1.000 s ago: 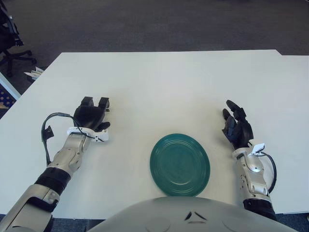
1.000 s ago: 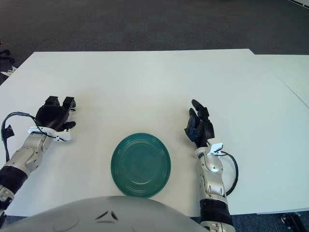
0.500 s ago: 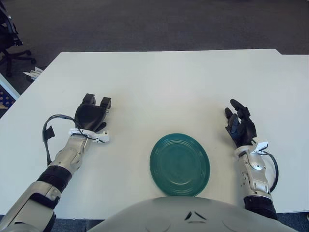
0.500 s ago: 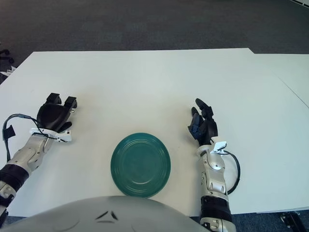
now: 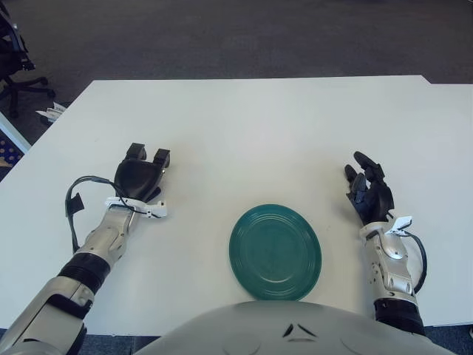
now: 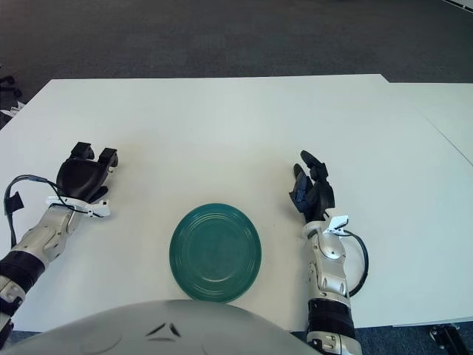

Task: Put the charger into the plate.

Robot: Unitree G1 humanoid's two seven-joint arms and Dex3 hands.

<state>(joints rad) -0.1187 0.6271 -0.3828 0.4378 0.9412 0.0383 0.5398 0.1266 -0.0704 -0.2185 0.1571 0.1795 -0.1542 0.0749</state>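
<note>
A round green plate (image 5: pixel 275 251) lies empty on the white table (image 5: pixel 259 126), near its front edge at the centre. No charger shows in either view. My left hand (image 5: pixel 140 176) rests palm down on the table to the left of the plate, fingers stretched forward, holding nothing that I can see. My right hand (image 5: pixel 367 194) stands to the right of the plate, palm turned toward it, fingers spread and empty. Both hands are about a hand's width away from the plate.
A black office chair (image 5: pixel 15 59) and some clutter stand on the dark carpet beyond the table's left corner. A second white table (image 6: pixel 443 118) adjoins on the right. My own torso (image 5: pixel 288 329) covers the table's front edge.
My left hand has turned slightly but otherwise barely moved. My right hand has shifted a little to the right and forward.
</note>
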